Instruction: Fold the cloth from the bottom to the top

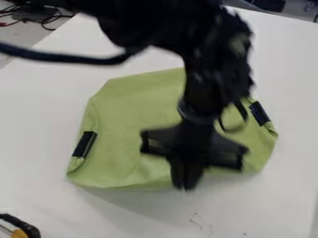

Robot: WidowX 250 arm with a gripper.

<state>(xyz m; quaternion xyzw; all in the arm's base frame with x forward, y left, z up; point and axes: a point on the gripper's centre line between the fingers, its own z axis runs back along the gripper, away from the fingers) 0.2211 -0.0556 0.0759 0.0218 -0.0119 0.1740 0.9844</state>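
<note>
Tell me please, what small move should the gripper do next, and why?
Probably make sure of a grip on the cloth at its bottom edge: the gripper is over that edge, and the cloth lies spread out, its bottom not yet at the top.

- The arm [214,51] is seen entering from the top edge, its dark upper part spread across the top middle.
- The wrist [202,100] is held below it, near the middle of the view, and is angled slightly leftward going down.
- The gripper [185,187] is pointed downward, held low and just right of centre, its wide black body spread to both sides.
- A thick cable [68,58] is run from the left edge to the arm.
- A thin loop is hung beside the wrist.
</note>
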